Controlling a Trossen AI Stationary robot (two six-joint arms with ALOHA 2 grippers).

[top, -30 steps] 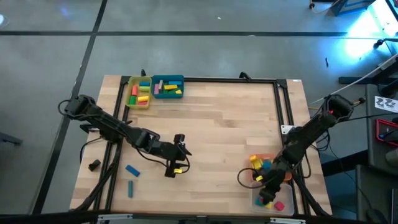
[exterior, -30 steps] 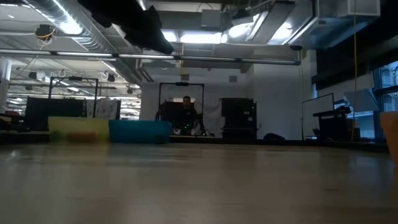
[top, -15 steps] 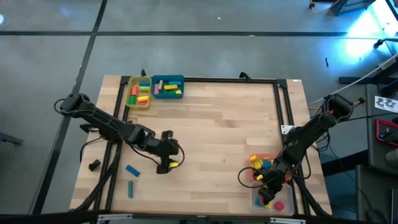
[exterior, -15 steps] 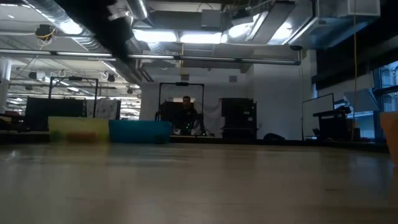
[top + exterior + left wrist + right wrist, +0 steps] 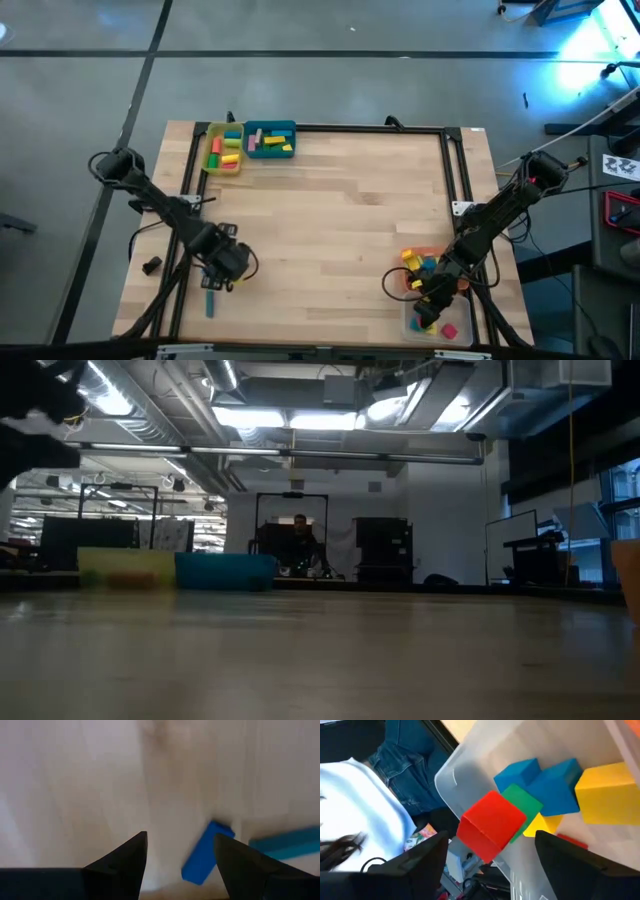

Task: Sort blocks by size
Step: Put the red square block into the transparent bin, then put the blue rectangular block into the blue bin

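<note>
An open-plan robotics lab: beyond the wooden table (image 5: 320, 650) sit dark equipment racks (image 5: 380, 550), with exposed ceiling ducts (image 5: 150, 415) and strip lights (image 5: 290, 422) above it.

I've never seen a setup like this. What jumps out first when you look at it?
Probably the clear tray at the table's near right corner, packed with bright blocks, a red cube foremost, with the right hand hanging over it. Across the table, the left hand hovers open above a blue block lying on the bare wood. At the far left corner sit a yellow tray and a teal tray, both holding blocks.
</note>
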